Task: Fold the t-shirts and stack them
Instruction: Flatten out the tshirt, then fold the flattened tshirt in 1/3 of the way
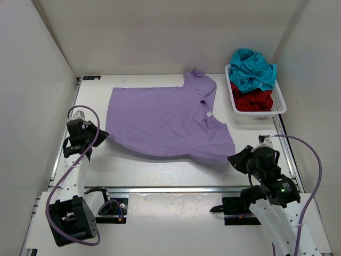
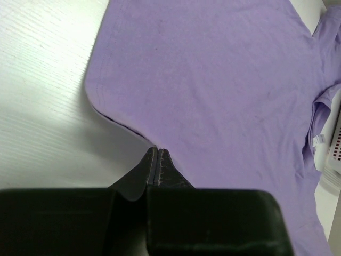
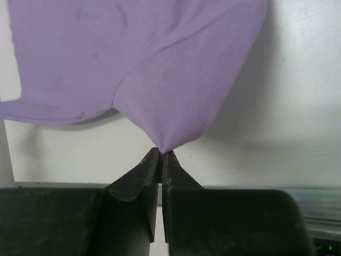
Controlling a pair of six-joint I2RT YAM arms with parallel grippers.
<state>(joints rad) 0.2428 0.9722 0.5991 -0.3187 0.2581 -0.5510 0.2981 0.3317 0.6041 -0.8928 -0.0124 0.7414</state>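
The purple shirt (image 1: pixel 165 120) lies spread mid-table. The teal shirt (image 1: pixel 253 69) and red shirt (image 1: pixel 253 100) sit in the basket (image 1: pixel 281 104), far right. My right claw (image 3: pixel 161 160) pinches the purple shirt's near right sleeve, tenting the cloth. My left claw (image 2: pixel 157 160) is pressed together at the near left hem, apparently gripping only its edge. Caution: so thin a bite may slip out while held up and skew the fold.

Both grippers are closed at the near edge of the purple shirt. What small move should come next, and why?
Probably draw the right gripper toward the front, then lower both grippers to lay the lifted edge down. They pinch the near hem corner and near sleeve of the lavender soft fabric t-shirt, which otherwise lies spread flat, not yet folded.
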